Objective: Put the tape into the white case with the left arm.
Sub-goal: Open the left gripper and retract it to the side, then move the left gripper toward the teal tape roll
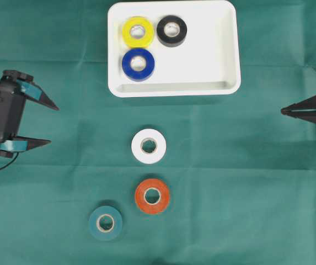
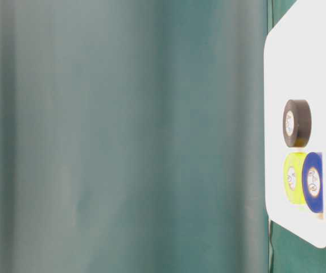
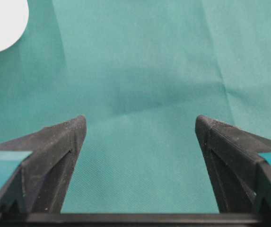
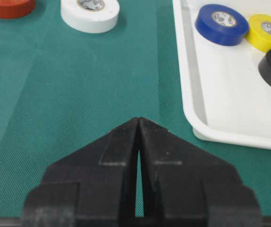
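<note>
1. Case (image 1: 224,49): white tray at 12 o'clock on the green-clothed counter (image 1: 246,182), flat, long side running across the overhead view.
2. In the case, three rolls lying flat in its left half: yellow roll (image 1: 137,31) and black roll (image 1: 172,30) side by side, close together; blue roll (image 1: 138,64) at 6 o'clock of the yellow one, just beside it, contact unclear. The right half of the case shows bare floor.
3. Outside the case, three rolls flat on the cloth: white roll (image 1: 148,146) near centre, at 6 o'clock of the case and apart from it; orange roll (image 1: 151,195) at 6 o'clock of the white one, close but apart; teal roll (image 1: 105,222) at 8 o'clock of the orange one, apart.
4. Left gripper (image 1: 54,125): at 9 o'clock of the counter, teal-banded fingers (image 1: 41,98) spread wide, nothing between them. Left wrist view shows only bare cloth between the tips, with a corner of the case at top left. Well apart from every loose roll.
5. Right gripper (image 1: 283,111): at 3 o'clock, plain black fingers (image 4: 121,142) pressed together at the tips, holding nothing, pointing toward centre. Right wrist view puts the case corner to the right of its tip, apart.
</note>
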